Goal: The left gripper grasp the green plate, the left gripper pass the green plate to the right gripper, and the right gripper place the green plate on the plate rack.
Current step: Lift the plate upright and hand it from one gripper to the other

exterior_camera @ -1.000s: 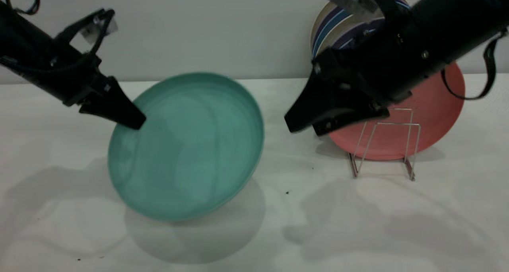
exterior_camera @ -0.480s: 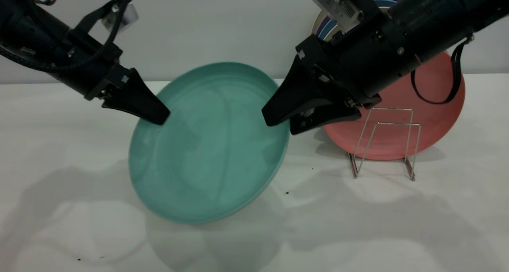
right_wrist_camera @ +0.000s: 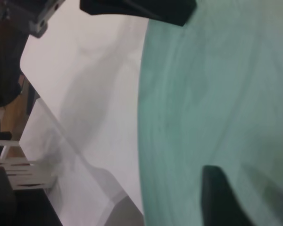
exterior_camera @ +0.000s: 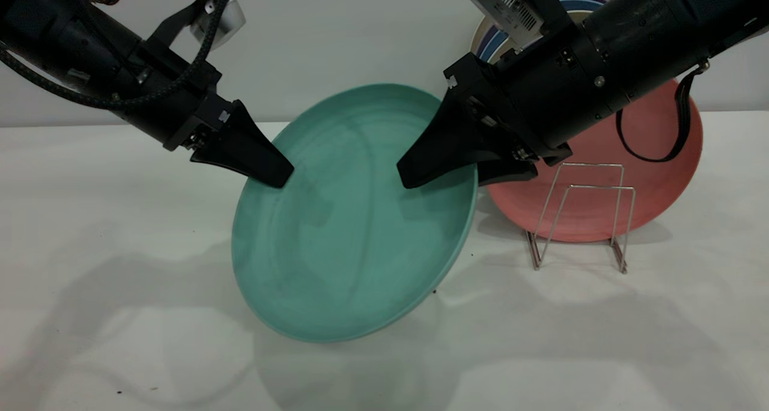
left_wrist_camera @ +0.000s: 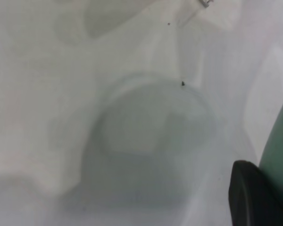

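While my left gripper [exterior_camera: 273,173] pinches the green plate [exterior_camera: 351,231] mid-frame, I close the gaping right gripper [exterior_camera: 420,173] squarely over its rim.

A white desk [exterior_camera: 90,231] fills the lower two thirds of the exterior frame, its matte surface crossed by soft grey shadows and marked by a few tiny dark specks near the centre and the lower left. Behind it a plain pale grey wall [exterior_camera: 336,38] runs across the top of the frame, meeting the desk along a straight horizontal line. The light is even and diffuse, and the shadows have blurred edges.
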You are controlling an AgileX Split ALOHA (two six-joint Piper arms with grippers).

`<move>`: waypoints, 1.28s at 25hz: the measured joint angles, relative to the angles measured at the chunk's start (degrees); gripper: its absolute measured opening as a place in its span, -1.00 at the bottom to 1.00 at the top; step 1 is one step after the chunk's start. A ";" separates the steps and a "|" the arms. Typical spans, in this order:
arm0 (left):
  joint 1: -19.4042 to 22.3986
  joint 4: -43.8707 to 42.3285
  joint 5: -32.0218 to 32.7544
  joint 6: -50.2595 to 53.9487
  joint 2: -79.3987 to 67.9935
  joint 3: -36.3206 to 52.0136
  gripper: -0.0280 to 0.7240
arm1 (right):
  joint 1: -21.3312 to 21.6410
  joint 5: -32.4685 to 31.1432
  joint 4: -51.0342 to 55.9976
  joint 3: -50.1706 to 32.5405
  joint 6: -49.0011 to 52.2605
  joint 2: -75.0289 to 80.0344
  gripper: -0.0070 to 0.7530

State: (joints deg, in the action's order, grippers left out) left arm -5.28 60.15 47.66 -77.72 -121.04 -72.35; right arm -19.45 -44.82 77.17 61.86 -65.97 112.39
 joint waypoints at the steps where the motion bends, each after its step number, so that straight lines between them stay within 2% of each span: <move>1: 0.00 0.01 0.29 -0.22 0.00 0.00 -0.87 | 0.00 0.06 0.00 0.00 0.07 0.00 -0.34; 3: 0.00 0.01 0.66 -0.53 0.10 0.00 -0.86 | 0.20 1.80 -0.32 0.00 0.26 0.12 -0.54; 6: 0.00 0.13 0.66 -0.53 0.10 0.00 -0.81 | 0.30 1.95 -0.32 0.00 -0.47 0.27 -0.54; 8: -0.02 0.69 1.22 -0.53 0.10 0.00 -0.63 | 0.30 1.95 -0.25 0.00 -1.41 0.27 -0.54; 10: -0.07 1.09 2.13 -0.38 0.17 0.00 -0.32 | 0.24 1.77 -0.18 0.00 -2.26 0.27 -0.57; 15: -0.07 1.10 2.65 1.17 2.03 0.05 0.72 | 0.24 1.87 -1.59 0.00 -4.49 -0.09 -0.71; 17: -0.12 1.01 2.82 1.36 3.28 0.05 0.92 | 0.59 1.30 -1.71 0.00 -6.45 -0.66 -0.71; 20: -0.13 -0.43 2.79 1.57 5.92 0.05 0.96 | 2.41 0.06 -1.87 0.00 -9.26 -2.06 -0.71; 25: -0.25 -3.83 1.44 3.74 9.59 0.05 0.84 | 7.24 -3.80 -3.97 0.00 -10.39 -4.66 -0.71; 28: -0.83 -3.60 2.12 5.05 10.78 0.05 0.78 | 8.90 -6.62 -5.26 0.00 -10.39 -5.87 -0.71; 32: -1.07 -3.02 2.43 5.50 12.24 0.05 0.72 | 10.41 -7.25 -6.89 0.00 -10.66 -7.67 -0.71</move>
State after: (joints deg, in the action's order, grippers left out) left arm -6.36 57.14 50.08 -72.22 -108.80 -72.30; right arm -9.04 -52.07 70.27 61.86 -76.64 104.72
